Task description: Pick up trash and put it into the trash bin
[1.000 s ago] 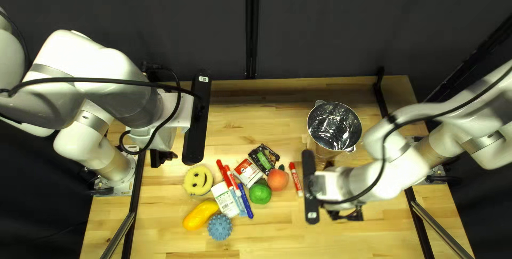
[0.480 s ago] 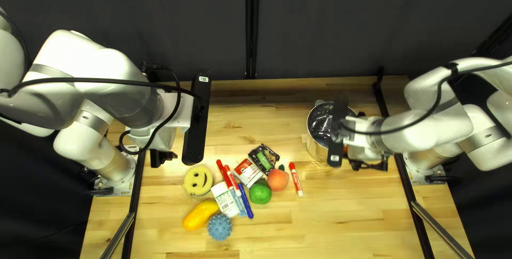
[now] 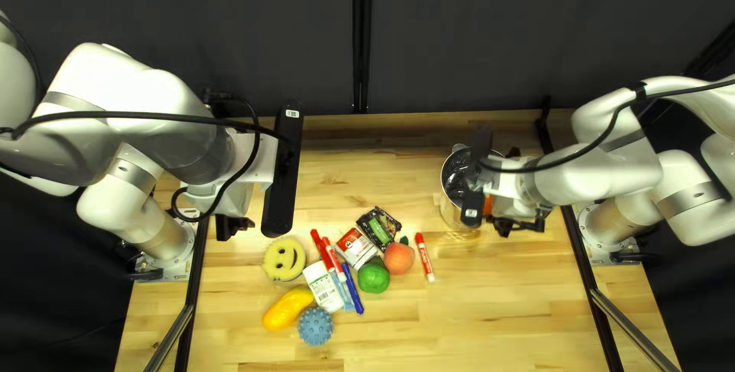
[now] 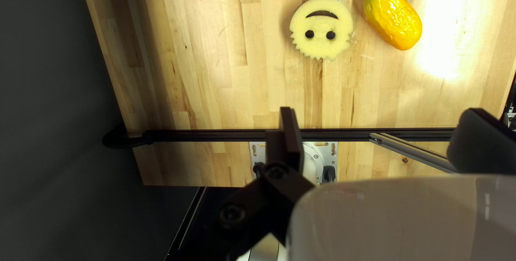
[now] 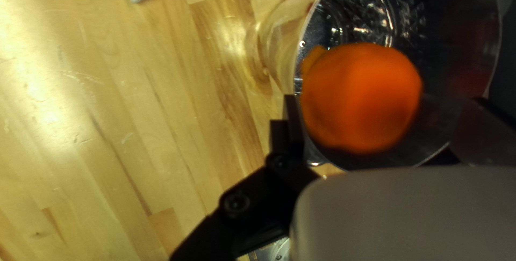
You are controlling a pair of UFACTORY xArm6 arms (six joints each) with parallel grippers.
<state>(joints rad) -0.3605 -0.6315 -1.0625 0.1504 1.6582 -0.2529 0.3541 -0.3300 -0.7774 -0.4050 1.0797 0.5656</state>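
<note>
The right gripper (image 5: pixel 384 105) is now over the metal bin (image 3: pixel 453 207), no longer beside it, and spread wide — apparently dropping the orange ball (image 5: pixel 361 100), which shows against the bin's mouth, its height unclear. Well apart from the bin, the left gripper (image 4: pixel 381 115) gapes empty.

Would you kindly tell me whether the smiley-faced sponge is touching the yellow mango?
Apart: the left wrist view shows a strip of wooden table between the rim of the smiley-faced sponge and the side of the yellow mango.
</note>
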